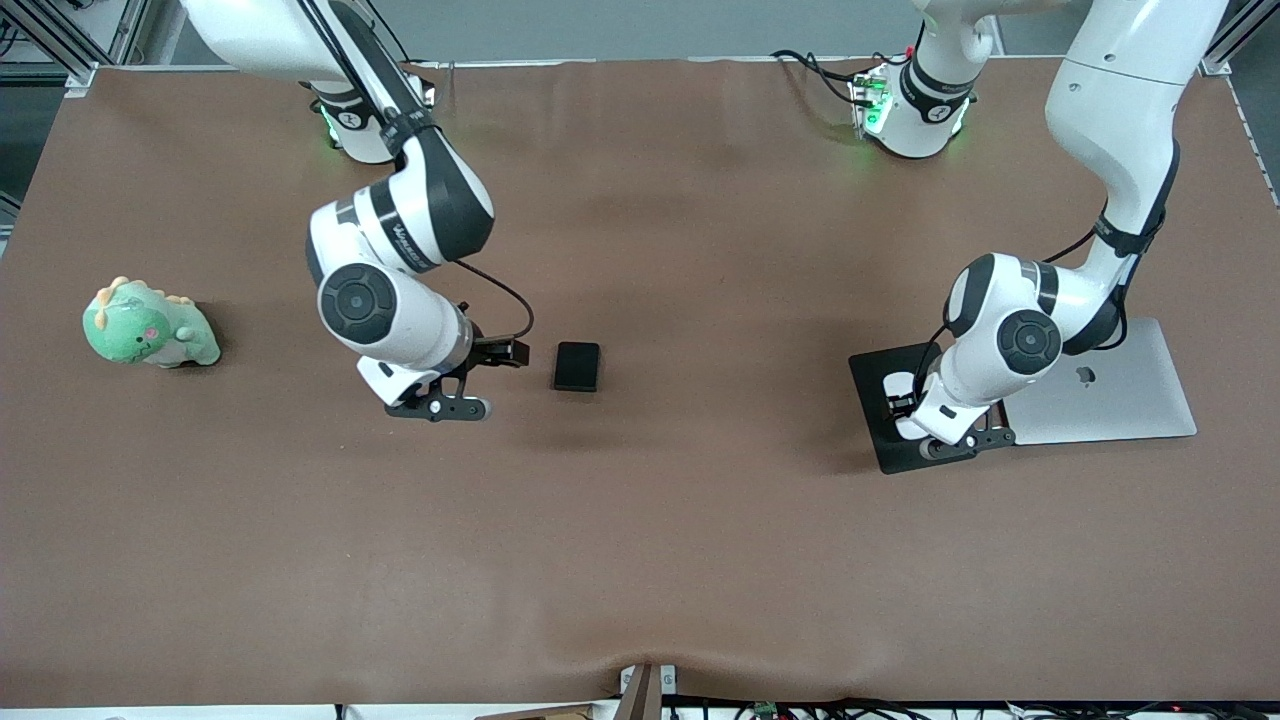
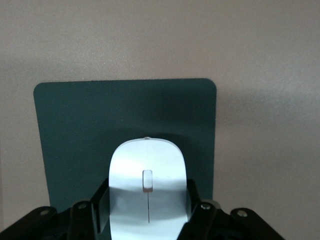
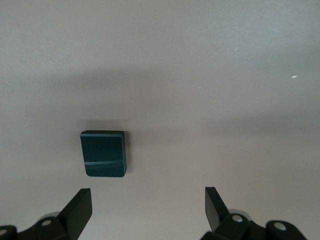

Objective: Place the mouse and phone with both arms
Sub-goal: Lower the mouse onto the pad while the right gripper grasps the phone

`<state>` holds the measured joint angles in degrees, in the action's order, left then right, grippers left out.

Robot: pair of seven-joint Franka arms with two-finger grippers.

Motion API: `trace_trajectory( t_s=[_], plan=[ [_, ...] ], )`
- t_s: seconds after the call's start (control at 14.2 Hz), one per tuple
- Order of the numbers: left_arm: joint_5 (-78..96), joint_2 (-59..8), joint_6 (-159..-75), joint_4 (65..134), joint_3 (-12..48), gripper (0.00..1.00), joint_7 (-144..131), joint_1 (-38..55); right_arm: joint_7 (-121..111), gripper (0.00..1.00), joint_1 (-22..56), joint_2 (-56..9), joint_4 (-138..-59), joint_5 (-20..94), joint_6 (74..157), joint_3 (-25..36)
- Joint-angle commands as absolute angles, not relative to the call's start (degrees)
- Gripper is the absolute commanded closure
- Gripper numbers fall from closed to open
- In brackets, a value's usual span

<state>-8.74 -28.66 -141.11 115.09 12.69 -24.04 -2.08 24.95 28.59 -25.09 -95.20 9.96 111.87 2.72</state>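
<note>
Mouse (image 2: 148, 187) sat on black mouse pad (image 2: 80, 130) beside laptop (image 1: 1120, 395), between L gripper (image 2: 148, 215) fingers, which flanked its sides.
Contact not sure, so grip I cannot tell. Phone (image 1: 577, 366) lay flat on table (image 1: 640, 560) near middle, just beside R gripper (image 3: 148, 210), jaws open and empty, prob. because it was not yet grasped.

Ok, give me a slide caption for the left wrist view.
Left gripper straddles the white mouse on the dark mouse pad.
</note>
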Motion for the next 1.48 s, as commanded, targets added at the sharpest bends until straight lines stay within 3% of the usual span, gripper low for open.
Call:
trace_trajectory(
  t_s=[0.0, 0.49, 0.77, 0.85, 0.92, 1.06, 1.41],
  plan=[
    [-10.0, -28.1, -142.6, 116.6, 13.4, 0.93, -22.4, -3.6, 26.1, 0.00, 31.1, -27.0, -96.2, 10.4, 115.4, 3.3],
    [-10.2, -29.8, -145.0, 117.4, 13.2, 0.89, -21.9, -3.6, 30.3, 0.00, 36.1, -34.6, -96.5, 10.1, 126.6, 3.3],
    [-11.6, -30.1, -145.0, 117.3, 13.2, 0.79, -21.9, -4.3, 33.2, 0.00, 38.3, -37.0, -96.5, 9.8, 129.8, 3.3],
    [-12.0, -30.1, -145.0, 117.3, 13.2, 0.70, -21.9, -4.3, 33.2, 0.00, 38.4, -37.0, -96.7, 9.8, 129.8, 3.3],
    [-12.0, -30.2, -145.0, 117.2, 13.2, 0.52, -21.9, -4.4, 33.3, 0.00, 38.5, -37.0, -97.3, 9.8, 130.2, 3.3],
    [-12.0, -30.2, -145.0, 117.0, 13.2, 0.00, -22.0, -4.4, 33.3, 0.00, 38.9, -37.4, -99.0, 9.8, 133.8, 3.3],
    [-12.0, -27.2, -142.8, 114.2, 13.4, 0.00, -22.5, -4.1, 34.5, 0.00, 39.9, -38.2, -99.8, 9.8, 135.4, 3.3]
  ],
)
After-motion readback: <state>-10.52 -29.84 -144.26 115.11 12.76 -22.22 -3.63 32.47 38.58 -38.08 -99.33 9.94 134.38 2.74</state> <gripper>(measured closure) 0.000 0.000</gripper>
